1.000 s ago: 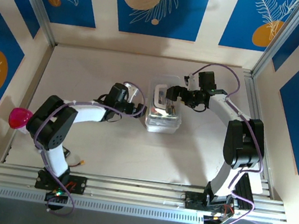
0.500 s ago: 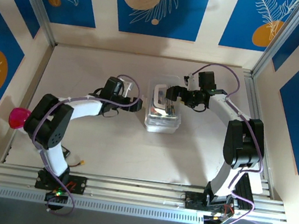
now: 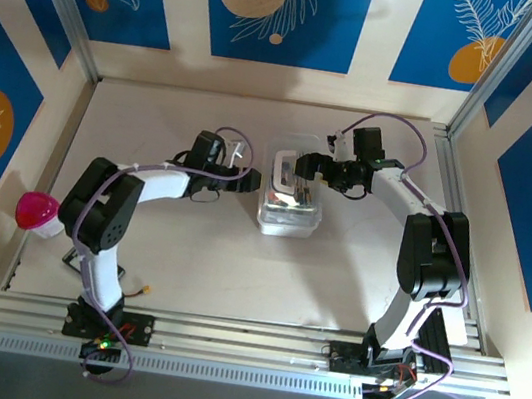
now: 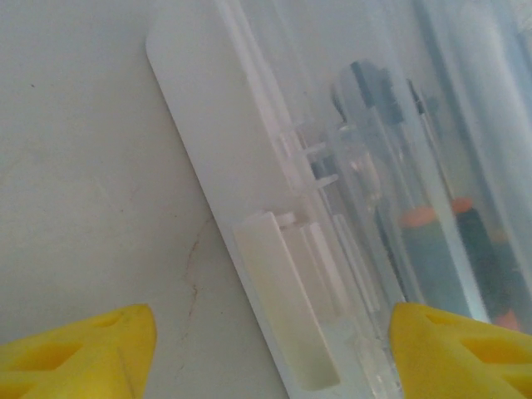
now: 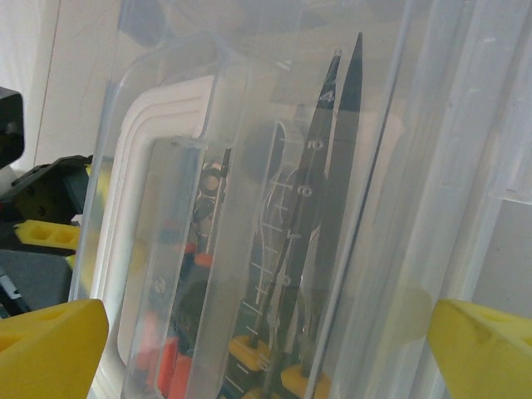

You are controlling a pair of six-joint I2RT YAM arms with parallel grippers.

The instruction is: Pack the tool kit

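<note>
Table (image 3: 187,248) of pale wood, with the tool kit (image 3: 289,213) near its middle, a clear hinged case. The left gripper (image 3: 245,184) sits just beside the case's left edge, fingertips apart astride the rim, gripping nothing. The right gripper (image 3: 308,168) stands wide open over the case's right side, holding nothing. Inside are pliers (image 5: 332,166) and orange-and-black screwdrivers (image 5: 170,362).

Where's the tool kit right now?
Top view: the tool kit sits mid-table, left hand beside its left edge, right hand over its right side.
</note>
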